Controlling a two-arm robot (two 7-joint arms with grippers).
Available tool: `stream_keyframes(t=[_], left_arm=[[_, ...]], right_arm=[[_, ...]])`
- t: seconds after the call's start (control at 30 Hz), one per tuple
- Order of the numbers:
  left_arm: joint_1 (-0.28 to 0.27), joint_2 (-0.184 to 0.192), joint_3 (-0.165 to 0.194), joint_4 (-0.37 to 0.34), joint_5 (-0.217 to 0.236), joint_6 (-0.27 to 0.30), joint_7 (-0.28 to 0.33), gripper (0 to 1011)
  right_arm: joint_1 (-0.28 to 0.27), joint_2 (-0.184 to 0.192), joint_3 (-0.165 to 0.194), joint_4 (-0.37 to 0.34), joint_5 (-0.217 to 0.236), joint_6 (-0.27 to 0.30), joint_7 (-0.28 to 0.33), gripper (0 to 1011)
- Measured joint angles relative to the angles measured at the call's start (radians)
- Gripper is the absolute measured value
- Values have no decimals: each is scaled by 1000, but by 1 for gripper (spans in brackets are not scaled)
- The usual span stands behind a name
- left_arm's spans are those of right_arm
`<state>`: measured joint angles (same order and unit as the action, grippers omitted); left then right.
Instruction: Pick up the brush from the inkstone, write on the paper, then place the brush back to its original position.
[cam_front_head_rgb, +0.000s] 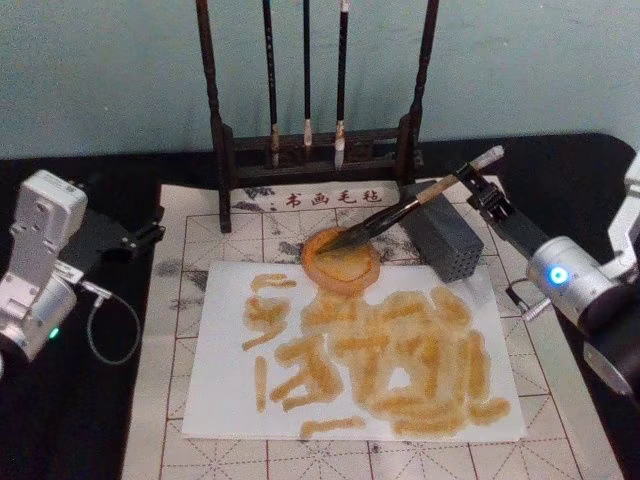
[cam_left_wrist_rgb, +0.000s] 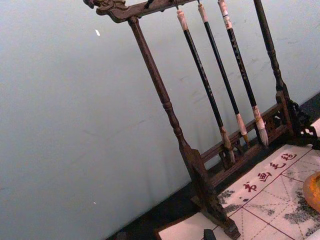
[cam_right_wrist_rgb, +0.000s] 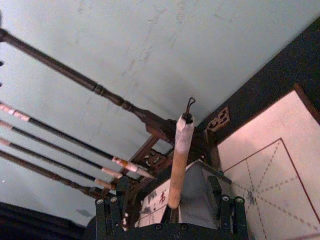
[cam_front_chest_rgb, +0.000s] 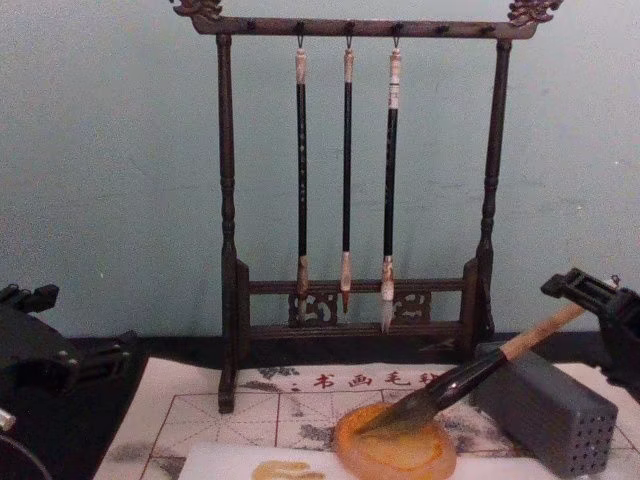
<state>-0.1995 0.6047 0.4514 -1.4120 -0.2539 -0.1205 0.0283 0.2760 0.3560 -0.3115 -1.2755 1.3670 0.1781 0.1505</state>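
The paper (cam_front_head_rgb: 350, 360) is already covered with yellowish-brown strokes, and the brush (cam_front_head_rgb: 400, 212) lies with its bristles in the inkstone (cam_front_head_rgb: 343, 263), its handle propped on the grey block (cam_front_head_rgb: 447, 238), so the writing looks done. The right gripper (cam_front_head_rgb: 480, 190) sits at the handle's upper end with fingers apart, seemingly letting go; the left gripper (cam_front_head_rgb: 140, 238) is parked well off to the left, its fingers open

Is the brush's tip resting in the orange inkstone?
Yes, the brush leans with its dark bristles down in the inkstone, handle propped on the grey block.

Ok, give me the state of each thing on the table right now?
Brush: tilted, bristles in the dish, handle leaning on the grey block.
Dish: upright, overlapping the paper's far edge.
Paper: flat, covered in brown strokes.
Right gripper: around the handle's upper end.
Left gripper: idle at the left.
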Motion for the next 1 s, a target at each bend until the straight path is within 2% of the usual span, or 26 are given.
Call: stream_keyframes(t=[0.13, 0.23, 0.27, 0.33, 0.47, 0.5, 0.53, 0.57, 0.67, 0.7, 0.77, 0.8, 0.87, 0.9, 1.0], left_arm=[[0, 0, 0, 0, 0, 0, 0, 1001], [0, 0, 0, 0, 0, 0, 0, 1001], [0, 0, 0, 0, 0, 0, 0, 1001], [0, 0, 0, 0, 0, 0, 0, 1001], [0, 0, 0, 0, 0, 0, 0, 1001], [0, 0, 0, 0, 0, 0, 0, 1001], [0, 0, 0, 0, 0, 0, 0, 1001], [0, 0, 0, 0, 0, 0, 0, 1001], [0, 0, 0, 0, 0, 0, 0, 1001], [0, 0, 0, 0, 0, 0, 0, 1001], [0, 0, 0, 0, 0, 0, 0, 1001], [0, 0, 0, 0, 0, 0, 0, 1001], [0, 0, 0, 0, 0, 0, 0, 1001], [0, 0, 0, 0, 0, 0, 0, 1001], [0, 0, 0, 0, 0, 0, 0, 1001]], right_arm=[[-46, 23, -5, -62, -2, -29, -9, 1000], [-88, 47, -15, -120, -22, -66, -15, 1000], [-88, 47, -15, -120, -22, -66, -15, 1000], [-105, 62, -24, -147, -44, -91, -17, 1000], [-125, 88, -52, -182, -127, -137, -25, 1000], [-129, 97, -64, -193, -169, -151, -30, 1000], [-131, 102, -69, -198, -189, -157, -33, 1000], [-134, 112, -83, -209, -237, -171, -40, 1000], [-136, 128, -107, -223, -321, -193, -56, 1000], [-137, 138, -123, -232, -379, -209, -68, 1000], [-137, 149, -142, -239, -441, -224, -84, 1000], [-137, 157, -157, -244, -496, -239, -99, 1000], [-137, 165, -174, -247, -560, -254, -118, 1000], [-137, 172, -189, -248, -622, -268, -137, 1000], [-135, 180, -211, -248, -704, -286, -164, 1000]])
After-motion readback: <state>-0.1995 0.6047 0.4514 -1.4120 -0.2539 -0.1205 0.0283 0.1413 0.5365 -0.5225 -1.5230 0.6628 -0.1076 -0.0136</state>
